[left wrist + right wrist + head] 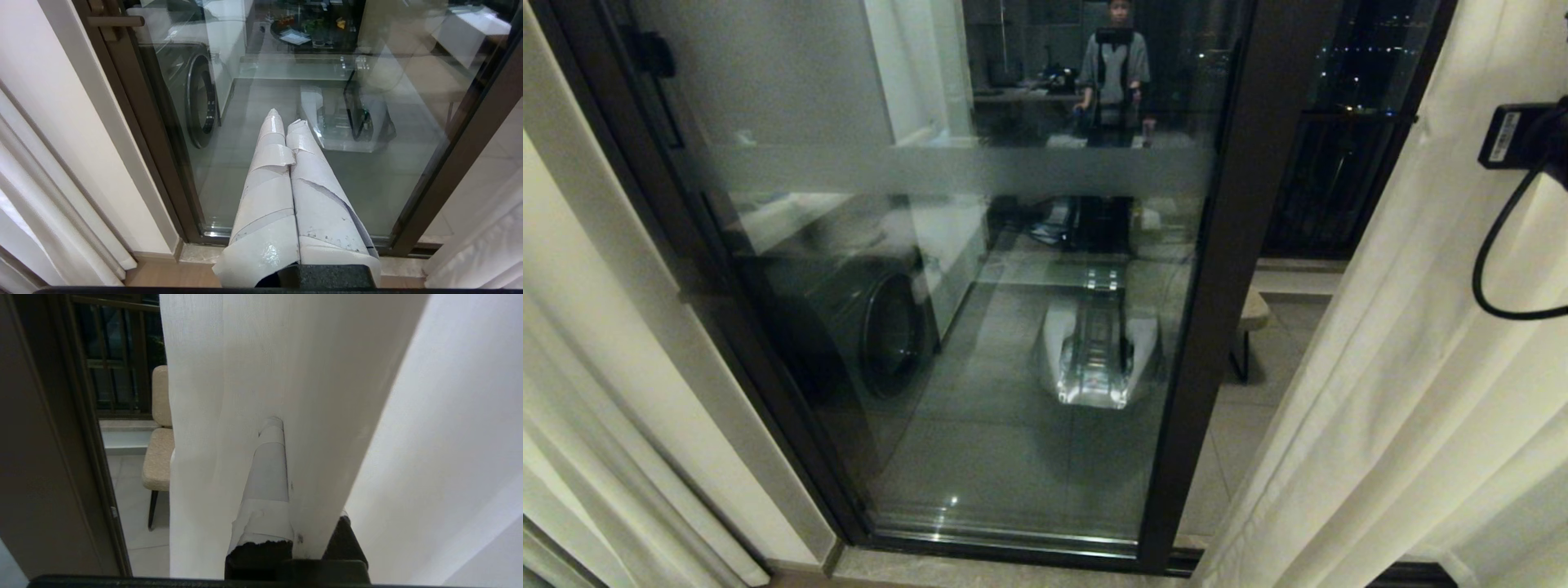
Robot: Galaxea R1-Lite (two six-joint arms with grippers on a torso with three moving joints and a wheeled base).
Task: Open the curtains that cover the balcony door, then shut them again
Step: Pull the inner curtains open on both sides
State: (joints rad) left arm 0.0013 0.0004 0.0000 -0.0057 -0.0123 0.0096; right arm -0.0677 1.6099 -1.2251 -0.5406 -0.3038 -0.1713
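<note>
The balcony door point(947, 171) stands uncovered in the middle of the head view, glass in a dark frame point(1217, 327) with a frosted band. Cream-white curtains hang bunched at the left point(588, 425) and at the right point(1405, 367). My right gripper point(286, 424) is shut on a fold of the right curtain point(229, 375); one taped finger point(267, 465) shows and the fabric hides the other. In the head view only that arm's black wrist box and cable point(1523, 135) show against the right curtain. My left gripper point(286, 116) is shut and empty, low before the door's glass point(261, 171).
Behind the glass stands a dark washing machine point(866, 327). A beige chair point(161, 449) sits beyond the door frame by the black-railed window point(1331, 180). The glass reflects a person point(1115, 65) and my own base point(1098, 351). A wall strip point(61, 122) borders the door's left.
</note>
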